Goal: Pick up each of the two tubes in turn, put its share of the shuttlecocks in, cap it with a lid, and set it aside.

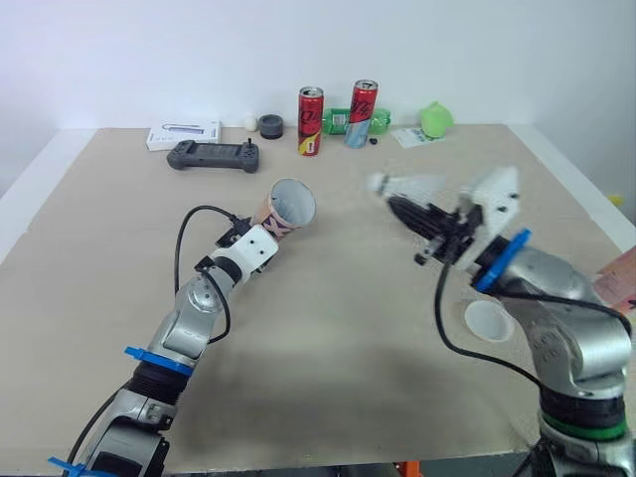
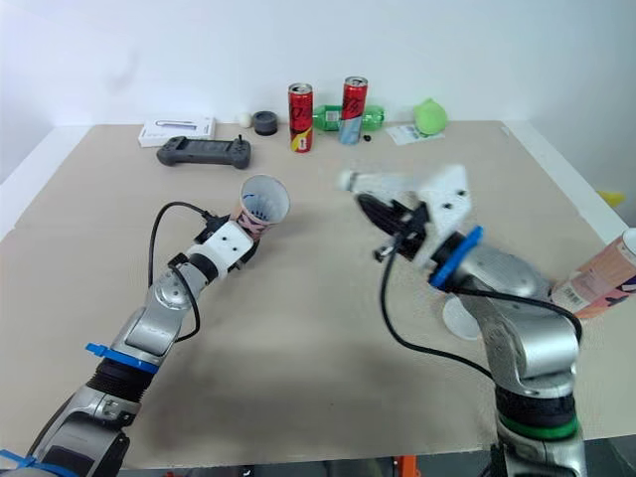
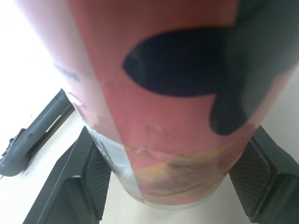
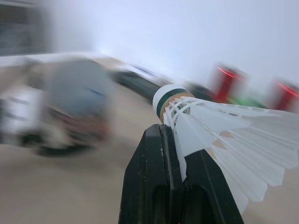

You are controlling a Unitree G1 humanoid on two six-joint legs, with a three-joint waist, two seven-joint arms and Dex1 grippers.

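My left gripper [image 1: 266, 231] is shut on a pink cardboard tube [image 1: 288, 206], held tilted above the table with its open mouth facing up and to the right. In the left wrist view the tube [image 3: 159, 93] sits between both black fingers [image 3: 79, 177]. My right gripper [image 1: 399, 208] is shut on a white shuttlecock [image 1: 409, 186] with a green-banded cork, held in the air to the right of the tube's mouth and apart from it. The right wrist view shows the shuttlecock [image 4: 210, 126] pinched at its skirt. A white lid [image 1: 489, 320] lies under my right arm. A second pink tube [image 2: 599, 278] stands at the right edge.
Along the back edge stand two red cans [image 1: 311, 121] [image 1: 362, 114], a green bottle [image 1: 341, 122], a dark game controller [image 1: 214, 155], a white box [image 1: 183, 134], a black round cap [image 1: 270, 126] and a green object [image 1: 435, 119].
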